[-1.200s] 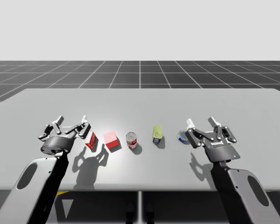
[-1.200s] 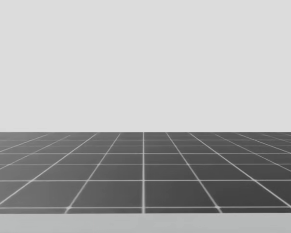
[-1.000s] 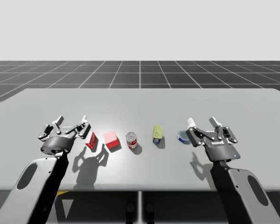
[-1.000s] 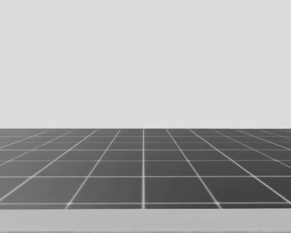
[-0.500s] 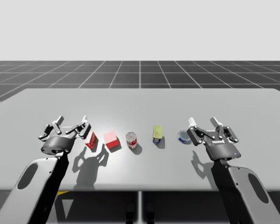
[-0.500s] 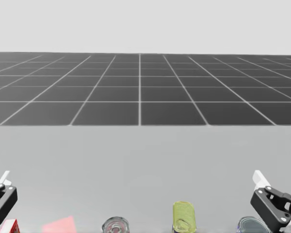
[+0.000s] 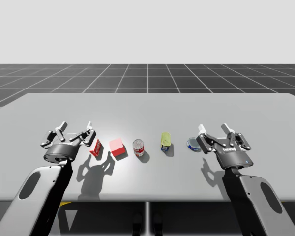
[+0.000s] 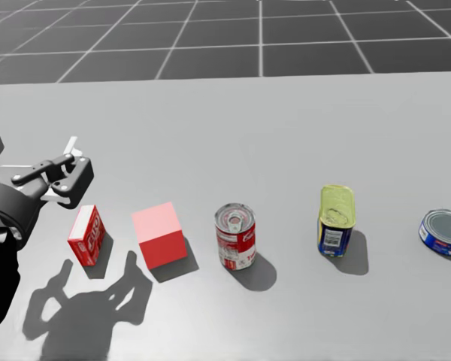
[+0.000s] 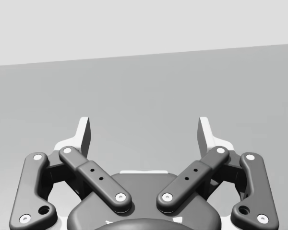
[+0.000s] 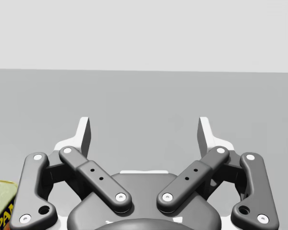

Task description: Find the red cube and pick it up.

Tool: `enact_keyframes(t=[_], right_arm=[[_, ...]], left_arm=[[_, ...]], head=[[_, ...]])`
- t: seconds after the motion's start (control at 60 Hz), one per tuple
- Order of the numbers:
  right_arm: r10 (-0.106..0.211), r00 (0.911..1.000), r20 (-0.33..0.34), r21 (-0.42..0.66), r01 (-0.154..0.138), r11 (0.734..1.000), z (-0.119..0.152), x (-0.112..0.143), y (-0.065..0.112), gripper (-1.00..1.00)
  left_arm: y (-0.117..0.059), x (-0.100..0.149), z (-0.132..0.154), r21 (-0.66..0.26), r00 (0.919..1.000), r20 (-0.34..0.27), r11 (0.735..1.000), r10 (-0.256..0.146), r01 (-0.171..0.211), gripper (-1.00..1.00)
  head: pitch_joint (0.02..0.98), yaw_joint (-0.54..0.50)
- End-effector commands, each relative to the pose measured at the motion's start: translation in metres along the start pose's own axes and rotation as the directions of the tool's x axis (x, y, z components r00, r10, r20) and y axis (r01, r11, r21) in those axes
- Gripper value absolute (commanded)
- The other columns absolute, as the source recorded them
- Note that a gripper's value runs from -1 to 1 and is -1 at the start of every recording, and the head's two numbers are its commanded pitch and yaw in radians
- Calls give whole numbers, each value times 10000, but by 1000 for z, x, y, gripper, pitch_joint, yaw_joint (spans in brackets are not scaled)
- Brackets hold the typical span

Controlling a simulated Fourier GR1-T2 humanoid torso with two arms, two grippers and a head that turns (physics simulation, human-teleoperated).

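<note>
Spanning our whole reach, the grey table (image 7: 147, 105) carries one row of five things set side by side and apart from one another, which we judge leaves finger room around each. Our left end effector (image 7: 75, 126) hangs at the row's left end and our right end effector (image 7: 212, 128) at its right end. Both have their fingers spread wide with nothing between them, poised so that either could take whichever thing is wanted. The red cube (image 8: 158, 235) rests flat on the table, second from the left, between a small red box (image 8: 86, 235) and an upright red can (image 8: 234, 236), touching neither. Since it lies near the left end effector, just past the box, that arm seems the natural one to reach. Further right stand a yellow-topped tin (image 8: 336, 220) and a low blue can (image 8: 443, 232).
</note>
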Motion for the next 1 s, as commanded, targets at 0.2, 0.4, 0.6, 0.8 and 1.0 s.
enact_keyframes(t=[0.2,0.4,0.6,0.8,1.0], right_arm=[[157,9998,-89,85,-156,9998,0,-2,3,-1000],[156,9998,-126,85,-155,9998,-1,-3,4,-1000],[240,9996,-134,-36,-241,9997,0,-4,3,-1000],[321,9994,-102,-72,-321,9995,-1,-4,2,-1000],[296,9995,-85,-102,-297,9995,-1,-4,1,-1000]], left_arm=[[-1,1,0,-113,9999,-56,9999,83,-84,-1000],[-2,3,1,-353,9988,-223,9984,428,-435,-1000],[-11,16,16,-1281,9903,-905,9849,1056,-1167,-1000],[-29,32,54,-1876,9843,-1366,9727,1116,-1363,-1000],[-38,39,91,-2590,9867,-1397,9588,827,-1170,-1000]], head=[[823,241],[841,280],[826,269],[827,264],[818,261]])
